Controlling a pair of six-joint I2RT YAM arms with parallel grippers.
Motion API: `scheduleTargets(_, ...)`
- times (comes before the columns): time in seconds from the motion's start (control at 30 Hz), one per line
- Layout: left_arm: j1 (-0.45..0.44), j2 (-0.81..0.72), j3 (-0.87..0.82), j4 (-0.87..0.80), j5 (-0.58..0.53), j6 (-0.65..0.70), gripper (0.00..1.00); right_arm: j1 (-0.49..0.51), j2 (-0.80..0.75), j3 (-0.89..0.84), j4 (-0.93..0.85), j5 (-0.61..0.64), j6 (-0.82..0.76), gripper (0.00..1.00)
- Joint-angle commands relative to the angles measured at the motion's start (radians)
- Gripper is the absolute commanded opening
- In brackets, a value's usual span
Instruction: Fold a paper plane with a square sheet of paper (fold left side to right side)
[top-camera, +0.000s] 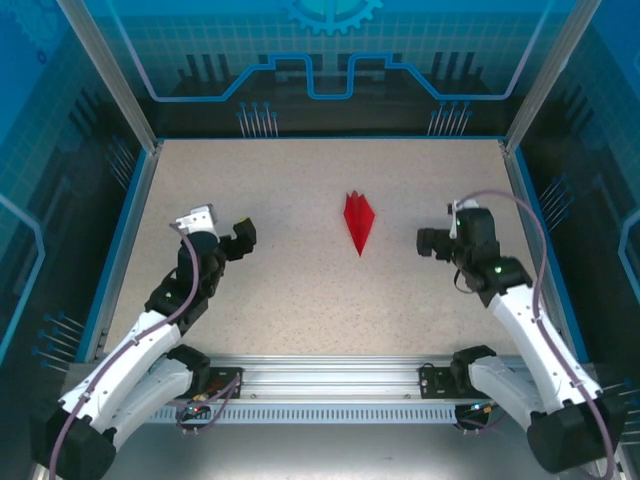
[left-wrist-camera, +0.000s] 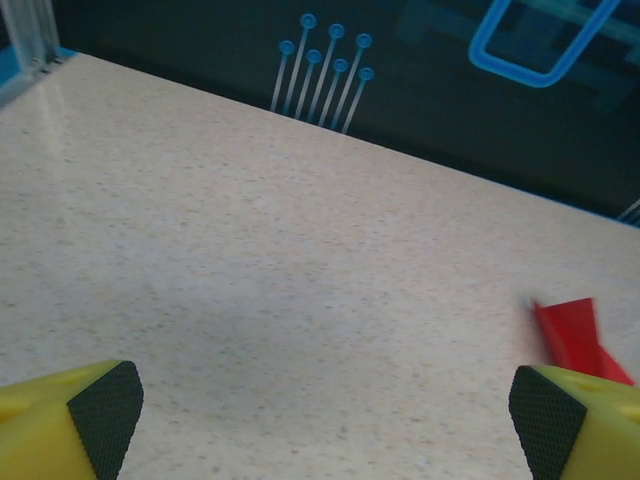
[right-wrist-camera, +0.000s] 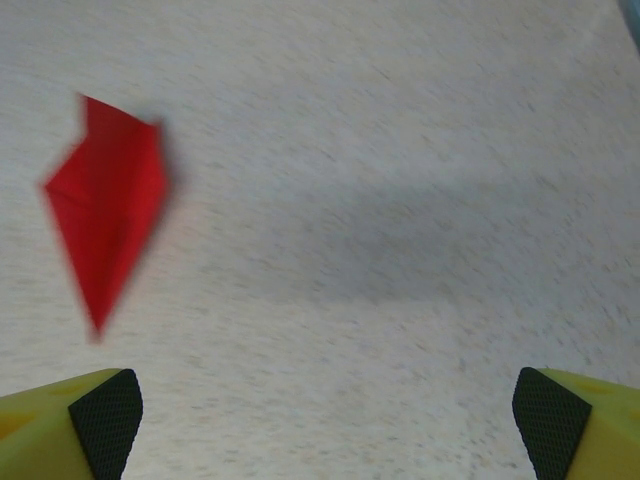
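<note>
The paper plane (top-camera: 359, 222) lies flat on the speckled bench (top-camera: 300, 290), close to the middle. It is a slim red dart. Its sharp tip points to the near edge of the bench. Nothing touches it.

The left pincer (top-camera: 243, 236) hangs to the left of the plane, well apart from it. It is open wide and holds nothing. In the left wrist view, its yellow fingers with black pads (left-wrist-camera: 105, 410) sit in the two bottom corners, with bare bench between them. A bit of the red plane peeks out just above the right finger.

The right pincer (top-camera: 428, 241) hangs to the right of the plane. It is nearer to the plane than the left one, but it does not touch it. It is open wide too, and it is empty. In the right wrist view the plane looks blurry and lies on the bench above the left finger.
</note>
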Motion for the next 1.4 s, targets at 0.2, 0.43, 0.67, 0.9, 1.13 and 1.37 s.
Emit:
scheduleTargets(0.2, 0.097, 0.094, -0.125, 0.249, -0.086, 0.238, 0.99, -0.121, 0.059, -0.399, 0.793, 0.012, -0.134, 0.99)
scheduleTargets(0.43, 0.153, 0.202, -0.248, 0.555, -0.046, 0.346, 0.99, -0.129, 0.34, -0.401, 1.132, -0.038, -0.208, 0.99)
scheduleTargets(0.67, 0.197, 0.409, -0.318, 0.868, 0.113, 0.398, 0.98, -0.141, 0.541, -0.388, 1.341, -0.198, -0.249, 0.99)
scheduleTargets(0.9, 0.254, 0.576, -0.342, 1.106, 0.223, 0.397, 0.98, -0.166, 0.621, -0.29, 1.229, -0.307, -0.263, 0.99)
scheduleTargets(1.13, 0.308, 0.733, -0.255, 1.072, 0.313, 0.374, 0.99, -0.164, 0.623, -0.289, 1.232, -0.306, -0.264, 0.99)
scheduleTargets(1.37, 0.349, 0.757, -0.144, 0.904, 0.284, 0.319, 0.99, -0.144, 0.623, -0.288, 1.23, -0.272, -0.274, 0.99)
